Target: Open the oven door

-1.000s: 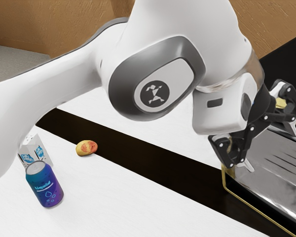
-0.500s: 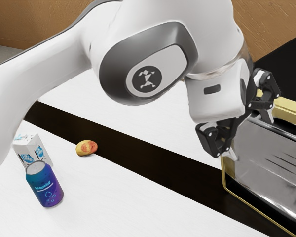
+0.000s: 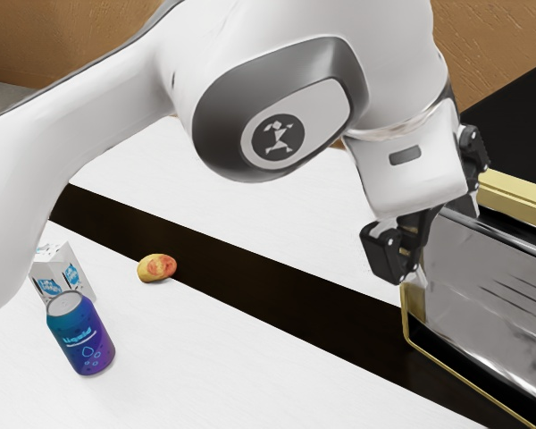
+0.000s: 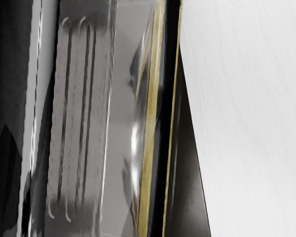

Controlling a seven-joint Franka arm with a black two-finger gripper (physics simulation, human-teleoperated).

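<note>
The black gripper (image 3: 439, 243) stands open at the near end of the oven (image 3: 505, 308), its two fingers spread apart and nothing seen held between them. Grey metal with dark slots and gold trim marks the oven's face. My hand hides part of the oven's upper near corner. In the wrist view, the oven's slotted grey panel (image 4: 76, 113) lies beside a glossy strip and a gold bar (image 4: 150, 123). How far the oven door stands from its frame, I cannot tell.
On the white counter (image 3: 214, 357) at the exterior view's left are a blue-purple can (image 3: 80, 335), a small carton (image 3: 61, 268) and a yellow-red fruit (image 3: 156, 267). A dark band (image 3: 250, 268) runs between white surfaces.
My hand has drawn back toward the exterior view's left and up, then turned, with both fingers staying apart. The oven door has swung up toward closed.
</note>
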